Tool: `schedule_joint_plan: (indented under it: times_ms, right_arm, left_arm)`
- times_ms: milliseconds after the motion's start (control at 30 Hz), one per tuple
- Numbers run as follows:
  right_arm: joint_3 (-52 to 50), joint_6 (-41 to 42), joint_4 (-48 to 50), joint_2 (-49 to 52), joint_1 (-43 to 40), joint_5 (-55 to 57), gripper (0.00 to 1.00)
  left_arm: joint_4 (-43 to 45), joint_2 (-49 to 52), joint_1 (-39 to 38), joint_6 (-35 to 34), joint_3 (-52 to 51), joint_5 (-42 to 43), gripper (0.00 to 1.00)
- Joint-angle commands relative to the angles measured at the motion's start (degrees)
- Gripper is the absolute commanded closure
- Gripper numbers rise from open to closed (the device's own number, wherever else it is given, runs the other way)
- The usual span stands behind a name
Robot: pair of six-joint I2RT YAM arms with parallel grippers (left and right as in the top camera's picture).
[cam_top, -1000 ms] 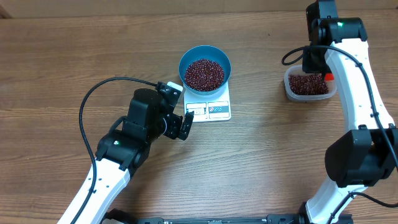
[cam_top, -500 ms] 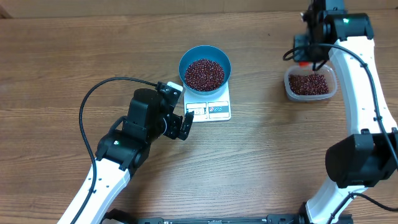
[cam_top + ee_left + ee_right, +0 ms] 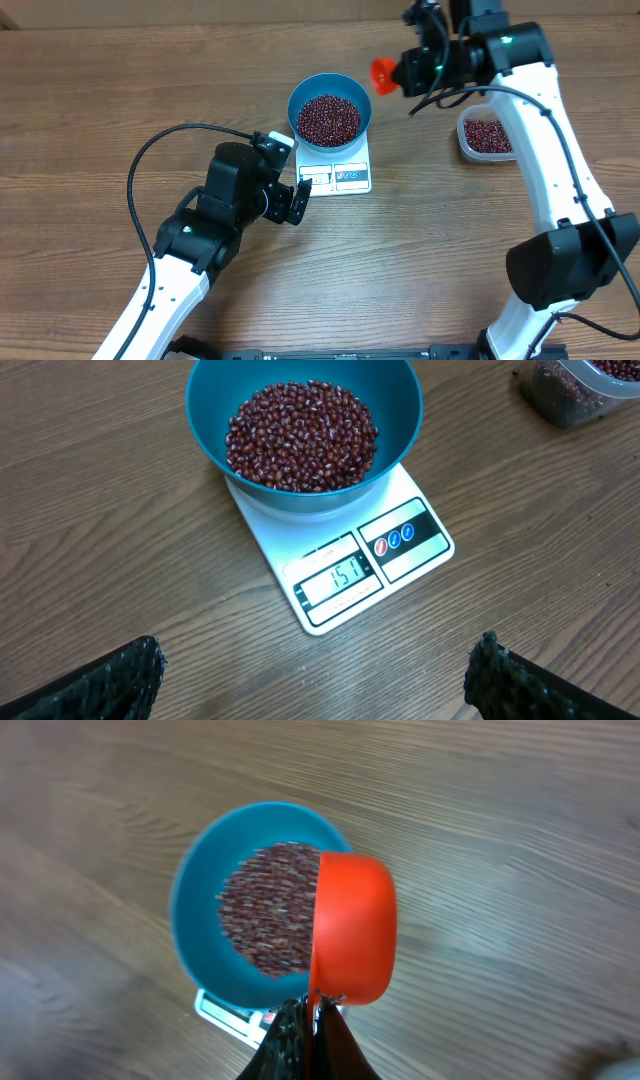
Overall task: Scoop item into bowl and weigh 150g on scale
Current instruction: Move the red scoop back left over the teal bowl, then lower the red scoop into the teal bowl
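While the left claw hangs released, the right claw grasps a red scoop.

A wooden table is carrying a small white scale and, well apart, seemingly a clear plastic tub.

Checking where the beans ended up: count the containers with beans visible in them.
2. The blue bowl sits on the white scale; the clear plastic tub stands on the table to its right. The inside of the orange scoop is hidden.
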Motion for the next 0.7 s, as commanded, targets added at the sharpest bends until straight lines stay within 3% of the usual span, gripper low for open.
schedule_joint_plan:
  times_ms: [0,667]
  right_arm:
    - [1.51,-0.74,1.09,0.85,2.36,-1.03,0.96]
    - [1.46,-1.18,5.07,8.11,12.00,11.50,0.96]
  left_arm:
    - [0.02,0.44,0.22,-0.59,-0.22,0.37,0.00]
    - [0.02,0.46,0.20,-0.59,-0.24,0.37,0.00]
